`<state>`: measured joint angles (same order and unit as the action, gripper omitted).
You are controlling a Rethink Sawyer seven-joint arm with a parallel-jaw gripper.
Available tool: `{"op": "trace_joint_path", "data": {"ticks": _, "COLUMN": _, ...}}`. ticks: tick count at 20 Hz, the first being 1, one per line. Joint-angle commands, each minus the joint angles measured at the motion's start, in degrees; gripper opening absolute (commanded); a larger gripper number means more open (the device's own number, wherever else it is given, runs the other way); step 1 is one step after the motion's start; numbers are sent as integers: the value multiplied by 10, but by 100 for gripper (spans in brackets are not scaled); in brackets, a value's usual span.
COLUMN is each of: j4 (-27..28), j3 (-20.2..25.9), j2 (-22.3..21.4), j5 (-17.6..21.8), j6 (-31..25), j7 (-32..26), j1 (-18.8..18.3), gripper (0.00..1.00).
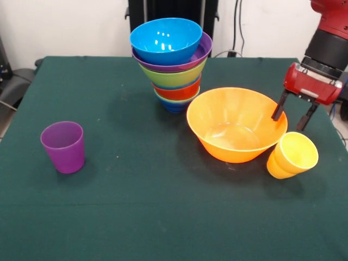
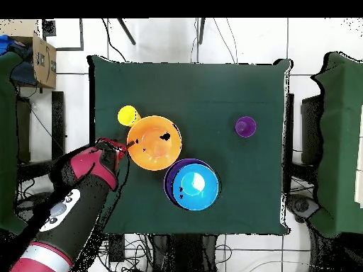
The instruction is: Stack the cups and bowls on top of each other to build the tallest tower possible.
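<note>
Orange bowl [image 1: 236, 124] sits on the tabletop [image 1: 163, 217], its rim just under the released tool [image 1: 294, 118]; yellow cup [image 1: 292, 155] stands beside the bowl, tower [image 1: 171, 62] off to its side, purple cup [image 1: 64, 146] well apart. Overhead: tool [image 2: 123, 151] touches or nearly touches the bowl's edge [image 2: 136, 142]. Step in hand, probably: grasping this bowl; next, clamp the rim, lift onto the blue bowl [image 2: 194, 184].

text: none legible | labels/brands: none readable on cups, bowls or robot arm | brown cardboard box [image 2: 41, 62] beside table: dark marks, too small to read
</note>
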<state>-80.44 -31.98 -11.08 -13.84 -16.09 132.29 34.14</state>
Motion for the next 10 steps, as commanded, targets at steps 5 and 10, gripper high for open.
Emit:
{"op": "trace_joint_path", "data": {"ticks": 5, "j4": -7, "j3": 40, "j2": 15, "j5": 4, "j6": -27, "j7": 67, "j1": -15, "gripper": 100}}
{"op": "trace_joint_path", "data": {"ticks": 10, "j4": -13, "j3": 39, "j2": 19, "j5": 6, "j6": -25, "j7": 67, "j1": -14, "gripper": 100}}
